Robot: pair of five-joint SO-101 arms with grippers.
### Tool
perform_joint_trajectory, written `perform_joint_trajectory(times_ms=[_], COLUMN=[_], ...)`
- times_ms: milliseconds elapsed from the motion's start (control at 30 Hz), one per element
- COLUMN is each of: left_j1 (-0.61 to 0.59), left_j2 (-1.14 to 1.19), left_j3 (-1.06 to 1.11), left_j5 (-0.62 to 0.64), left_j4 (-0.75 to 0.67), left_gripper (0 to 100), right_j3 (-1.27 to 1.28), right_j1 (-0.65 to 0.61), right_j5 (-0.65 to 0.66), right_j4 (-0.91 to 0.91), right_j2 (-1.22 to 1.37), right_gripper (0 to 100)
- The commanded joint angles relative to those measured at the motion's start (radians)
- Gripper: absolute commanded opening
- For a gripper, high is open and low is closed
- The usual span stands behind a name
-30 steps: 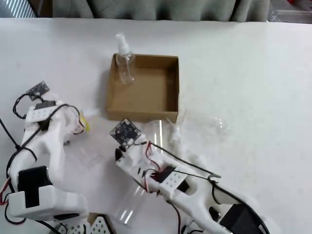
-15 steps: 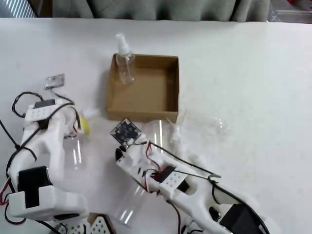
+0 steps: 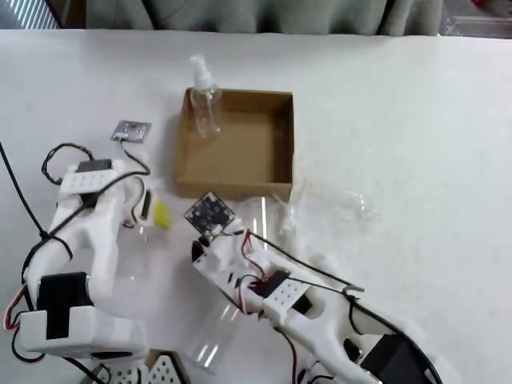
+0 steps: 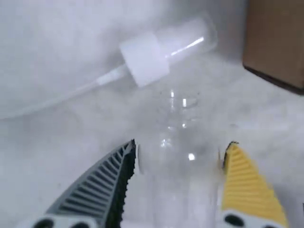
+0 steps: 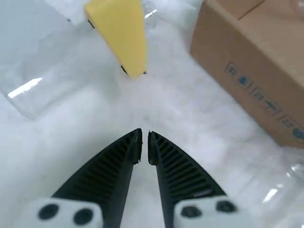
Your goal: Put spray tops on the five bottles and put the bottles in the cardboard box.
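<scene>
— How is the left pincer set?

— It is spread wide, with its grey and yellow fingers placed on either side of a capless bottle. The bottle is laid on the counter just left of the cardboard box. Whether the pads are pressed against the plastic cannot be told.

— Why is the bottle straddled there?

— The neck is exposed beyond the fingertips, so it is judged that the bottle is to be steadied while a top is fitted. A loose spray top, its dip tube trailed out, is laid just beyond that open neck.

— And the right pincer?

— It is drawn almost shut, with nothing held. It is poised low over the counter by the box's near wall, close to the left arm's yellow finger. It is probably kept narrow so that the small top can be pinched.

— How much is done?

— One capped bottle is stood at the box's far-left corner. Another clear bottle is seen lying right of the box, uncapped as far as can be told.
</scene>
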Motion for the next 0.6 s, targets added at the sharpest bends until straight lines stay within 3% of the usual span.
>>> perform_joint_trajectory(times_ms=[0,233,567], left_j1=[0.010,0.010,0.016], left_j2=[-0.015,-0.013,-0.005], left_j3=[-0.060,-0.123,-0.077], left_j5=[-0.009,-0.009,-0.011], left_j4=[0.044,0.129,0.035], left_gripper=[31,31,31], right_j3=[-0.008,-0.008,-0.006], right_j1=[0.008,0.008,0.008], right_j5=[-0.002,-0.002,-0.002], right_j4=[0.007,0.007,0.007], right_j2=[-0.031,-0.031,-0.031], right_gripper=[1.5,1.5,1.5])
